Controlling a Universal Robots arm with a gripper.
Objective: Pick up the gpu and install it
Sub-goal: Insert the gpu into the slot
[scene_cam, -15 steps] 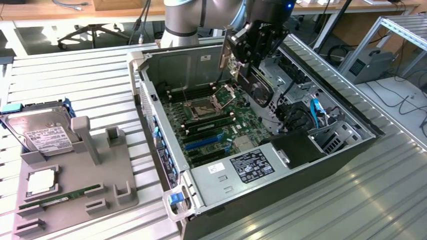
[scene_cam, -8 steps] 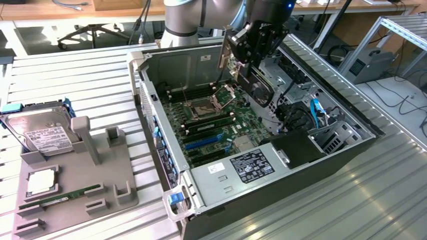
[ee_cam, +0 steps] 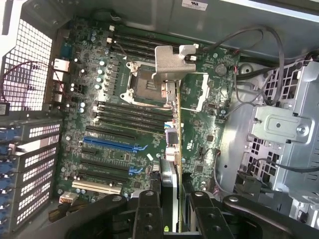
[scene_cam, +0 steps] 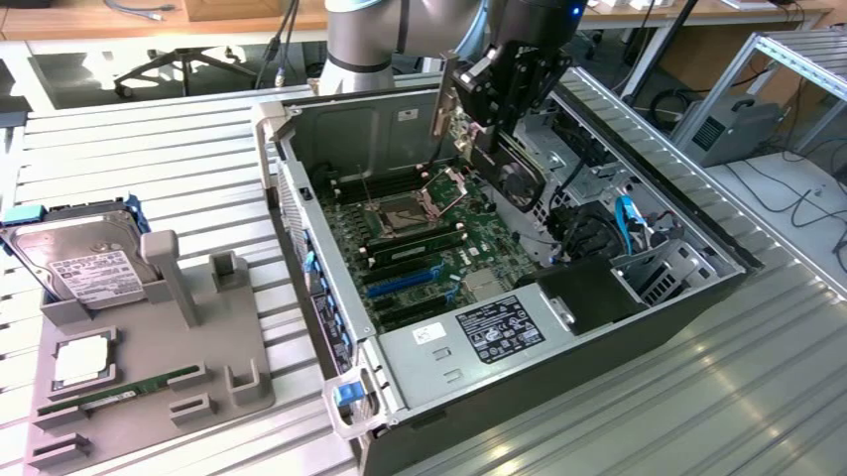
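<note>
Exterior view, upper centre: over the open computer case (scene_cam: 397,119) and its motherboard (scene_cam: 423,248), your fingers (scene_cam: 514,89) are partly closed, clamping the gpu (scene_cam: 503,164) edge-down. Expect it light, stiff and fragile; hold its bare edges. Loose cables (ee_cam: 280,64) crowd the wrist view's right.

The gpu (ee_cam: 172,69) carries a dull silver metal bracket; the gripper (ee_cam: 173,201) is matt black.

A robotics lab: slatted aluminium bench (scene_cam: 741,397), open computer case (scene_cam: 347,134), office chair (scene_cam: 173,61) behind.
</note>
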